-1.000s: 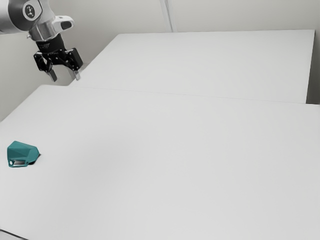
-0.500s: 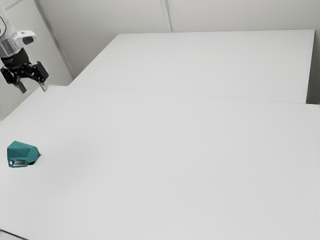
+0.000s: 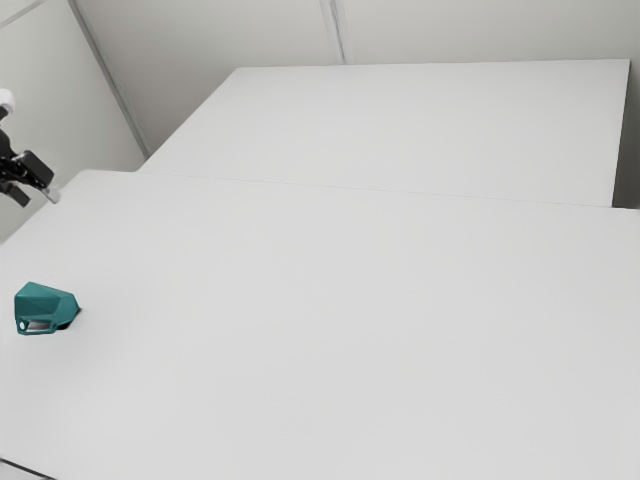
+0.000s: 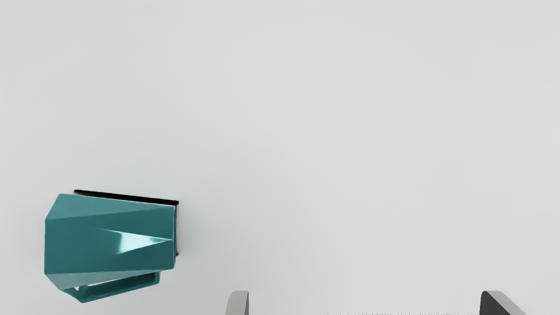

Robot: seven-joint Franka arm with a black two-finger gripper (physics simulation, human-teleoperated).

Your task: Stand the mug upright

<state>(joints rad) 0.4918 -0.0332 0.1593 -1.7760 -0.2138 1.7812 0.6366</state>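
A black two-finger gripper (image 3: 38,198), fingers spread wide and holding nothing, hangs above the edge of a broad, smooth white table (image 3: 350,300) at the exterior view's far left; apart from it, a faceted teal mug (image 3: 45,303) with an angular handle (image 4: 122,292) lies on its side on the tabletop.

A teal mug (image 4: 87,249) lies, apparently sideways, on the white table (image 4: 350,131).

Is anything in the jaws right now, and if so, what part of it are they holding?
Nothing is held: the jaws stand open, and the teal mug lies on its side on the table, off to one side of them.
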